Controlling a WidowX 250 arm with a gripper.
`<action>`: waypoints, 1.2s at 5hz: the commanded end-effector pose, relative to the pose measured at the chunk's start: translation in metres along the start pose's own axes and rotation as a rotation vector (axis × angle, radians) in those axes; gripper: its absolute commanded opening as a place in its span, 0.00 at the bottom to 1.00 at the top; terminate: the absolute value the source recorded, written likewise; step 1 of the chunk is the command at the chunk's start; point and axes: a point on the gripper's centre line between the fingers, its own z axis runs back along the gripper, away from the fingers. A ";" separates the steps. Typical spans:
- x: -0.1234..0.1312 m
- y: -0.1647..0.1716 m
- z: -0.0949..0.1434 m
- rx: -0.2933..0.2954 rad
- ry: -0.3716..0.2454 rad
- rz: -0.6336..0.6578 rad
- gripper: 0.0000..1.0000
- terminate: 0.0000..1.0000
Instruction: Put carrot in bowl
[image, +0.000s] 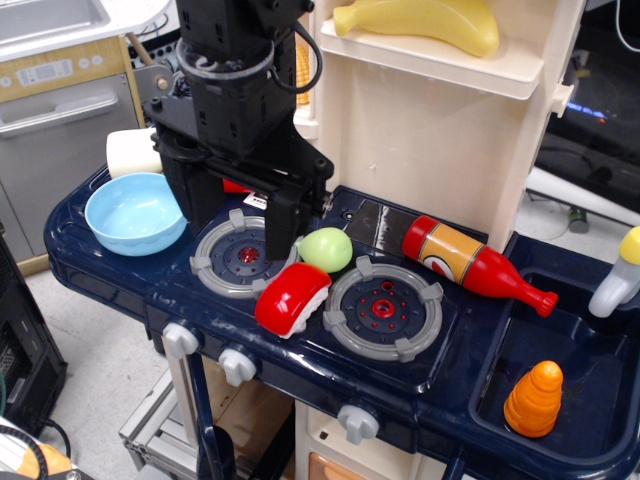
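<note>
Tool (283, 232) above left burner (238, 257); carrot (534, 400) in sink; bowl (135, 213) at left edge.

The carrot (534, 400) stands alone in the sink basin (600, 440) at the right with open room above it; only the faucet (622, 275) rises at the basin's far rim. Between basin and bowl (135, 212) the stovetop is crowded; a red ketchup bottle (472, 263) lies slanted behind the right burner (385, 309), a green ball (326, 249) and a red-and-white toy (291, 298) sit between the burners, and the black arm (235, 110) looms over the left burner (238, 258). The bowl's open top is unobstructed from the front and left; a pale block (133, 152) sits just behind it, and the arm stands close on its right.
</note>
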 end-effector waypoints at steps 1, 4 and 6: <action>0.000 0.000 0.000 0.000 0.000 0.000 1.00 0.00; 0.030 -0.119 -0.015 -0.042 -0.095 0.494 1.00 0.00; 0.054 -0.165 -0.023 -0.132 -0.139 0.646 1.00 0.00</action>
